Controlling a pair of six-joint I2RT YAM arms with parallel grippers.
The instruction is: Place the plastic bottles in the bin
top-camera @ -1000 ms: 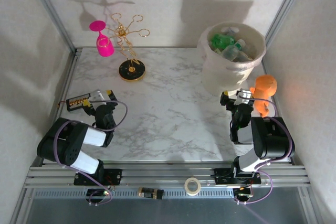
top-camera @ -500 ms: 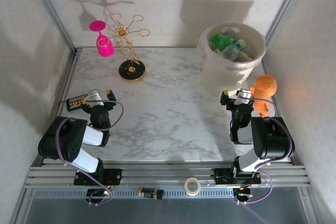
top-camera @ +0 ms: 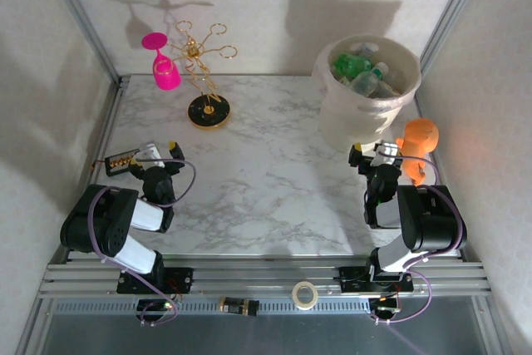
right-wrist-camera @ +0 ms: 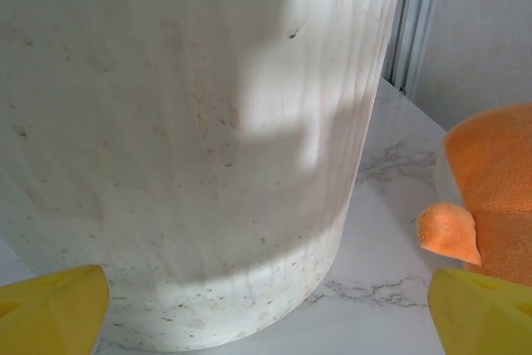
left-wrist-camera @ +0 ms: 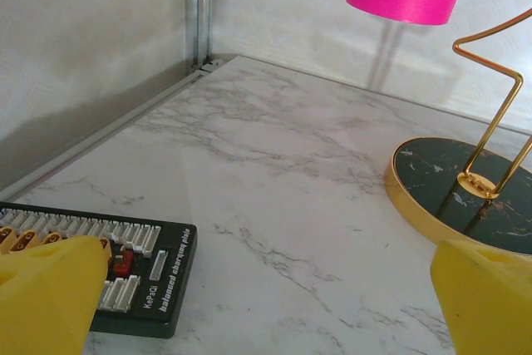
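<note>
The plastic bottles (top-camera: 363, 72), green and clear, lie heaped inside the bin (top-camera: 353, 126) at the far right of the marble table (top-camera: 266, 176). The right gripper (top-camera: 376, 154) sits low just before the bin's wall, jaws spread wide and empty, an orange figure (top-camera: 418, 145) beside it; the left gripper (top-camera: 158, 155), likewise released and holding nothing, sits near the left edge just beside a black connector board (left-wrist-camera: 150, 268)

White walls (top-camera: 274, 6), marble table (top-camera: 266, 180).
</note>
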